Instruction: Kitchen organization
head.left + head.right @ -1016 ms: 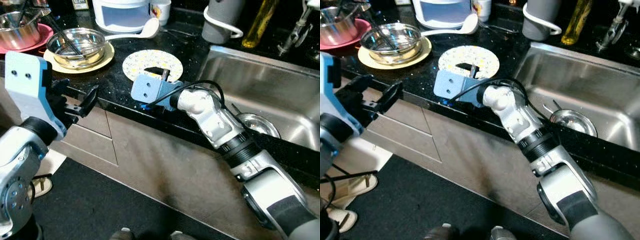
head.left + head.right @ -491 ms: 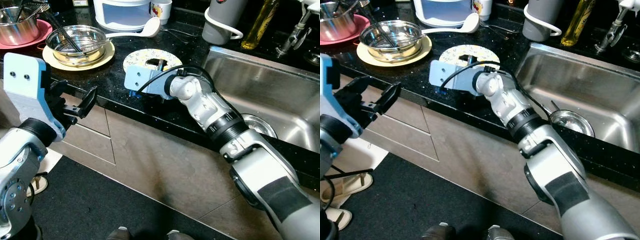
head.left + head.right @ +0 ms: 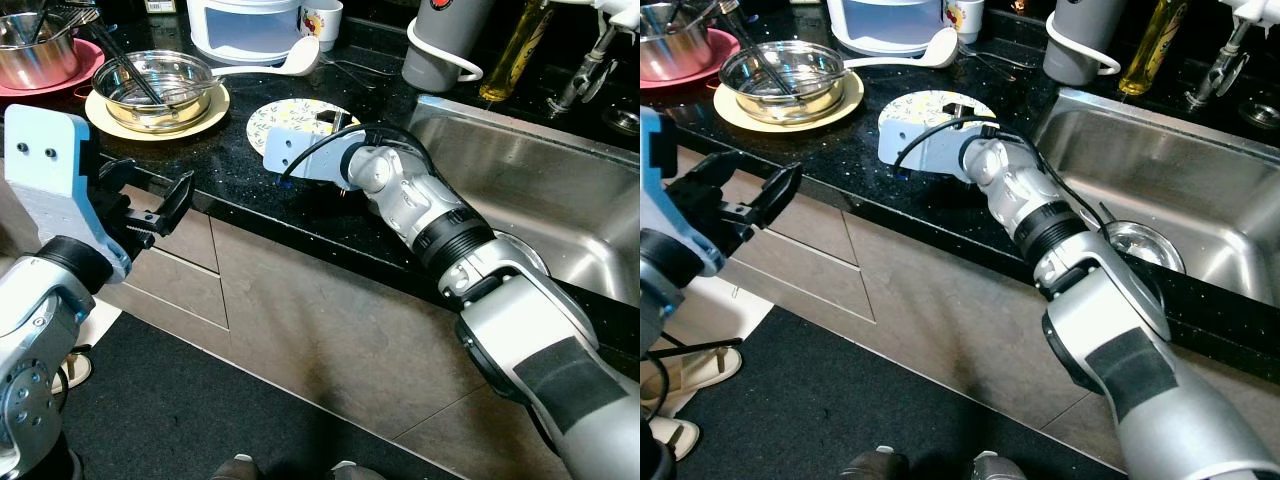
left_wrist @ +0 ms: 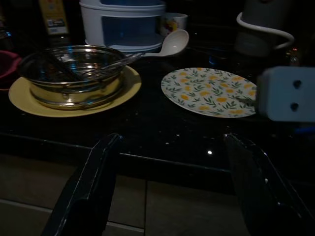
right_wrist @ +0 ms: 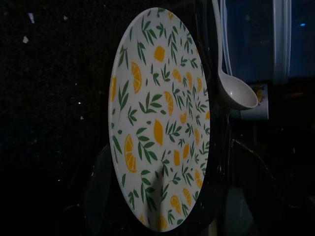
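Observation:
A white plate (image 3: 283, 117) with a lemon and leaf print lies flat on the black counter (image 3: 230, 160). My right gripper (image 3: 326, 124) reaches over the plate's near side, its blue wrist block hiding part of it. In the right wrist view the plate (image 5: 162, 123) lies between two dark fingers (image 5: 103, 191) that stand wide apart, so the gripper is open. My left gripper (image 3: 165, 205) is open and holds nothing. It hovers in front of the counter's edge, by the drawers, and faces the plate (image 4: 209, 91).
A steel bowl (image 3: 155, 82) with utensils sits on a yellow plate at the left, and a pot (image 3: 40, 55) on a pink plate behind it. A white ladle (image 3: 270, 62), a white container (image 3: 250, 25) and a grey jug (image 3: 440, 45) stand behind. The sink (image 3: 540, 190) is to the right.
My right gripper has pushed farther onto the counter and now covers more of the plate. The left arm has stayed where it was. The camera has shifted slightly.

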Controlling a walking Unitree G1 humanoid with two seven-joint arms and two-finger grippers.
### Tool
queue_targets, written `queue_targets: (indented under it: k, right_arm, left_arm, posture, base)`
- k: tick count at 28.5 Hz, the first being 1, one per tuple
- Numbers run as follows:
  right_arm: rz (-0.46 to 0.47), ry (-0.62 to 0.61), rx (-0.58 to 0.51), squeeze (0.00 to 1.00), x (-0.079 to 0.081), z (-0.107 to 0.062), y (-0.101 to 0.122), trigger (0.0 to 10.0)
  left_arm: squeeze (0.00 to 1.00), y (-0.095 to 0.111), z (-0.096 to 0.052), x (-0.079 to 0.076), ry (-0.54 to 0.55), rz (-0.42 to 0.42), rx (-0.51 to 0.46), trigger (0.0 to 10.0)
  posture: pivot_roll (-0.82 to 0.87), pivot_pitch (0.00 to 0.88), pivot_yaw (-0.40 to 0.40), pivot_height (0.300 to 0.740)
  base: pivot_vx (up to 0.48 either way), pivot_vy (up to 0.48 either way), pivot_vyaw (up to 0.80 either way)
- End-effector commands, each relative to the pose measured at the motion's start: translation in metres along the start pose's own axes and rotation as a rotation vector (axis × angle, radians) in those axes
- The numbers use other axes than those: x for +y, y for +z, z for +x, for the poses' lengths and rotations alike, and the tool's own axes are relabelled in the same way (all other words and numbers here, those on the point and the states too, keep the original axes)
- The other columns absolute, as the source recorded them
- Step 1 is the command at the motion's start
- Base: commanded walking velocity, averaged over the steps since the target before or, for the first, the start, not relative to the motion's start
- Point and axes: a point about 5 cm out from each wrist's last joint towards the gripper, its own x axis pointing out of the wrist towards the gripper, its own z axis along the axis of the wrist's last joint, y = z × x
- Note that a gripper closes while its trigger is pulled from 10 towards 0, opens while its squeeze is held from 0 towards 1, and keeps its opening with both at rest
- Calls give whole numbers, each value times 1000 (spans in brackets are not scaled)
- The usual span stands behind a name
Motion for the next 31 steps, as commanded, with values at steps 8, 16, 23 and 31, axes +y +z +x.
queue_targets:
  k: [8, 16, 23, 31]
  right_arm:
    - [-48, 61, -17, 0, 14, 3, -4, 0]
    - [-49, 53, -17, 0, 15, 1, -11, 0]
    - [-32, 12, -8, 0, 8, -1, -16, 0]
    - [20, -123, -116, 0, -3, -6, -11, 0]
  left_arm:
    - [0, -10, -2, -2, -4, -21, 56, 10000]
    - [0, -8, -2, -5, -10, -28, 51, 10000]
    - [0, -7, 0, -7, -18, -30, 47, 10000]
    - [0, -7, 0, -8, -20, -33, 45, 10000]
  posture:
    - [120, 82, -121, 732]
    - [124, 74, -119, 732]
    - [124, 67, -116, 732]
    - [120, 67, -111, 732]
  base:
    - [0, 0, 0]
    - [0, 0, 0]
    - [0, 0, 0]
    - [0, 0, 0]
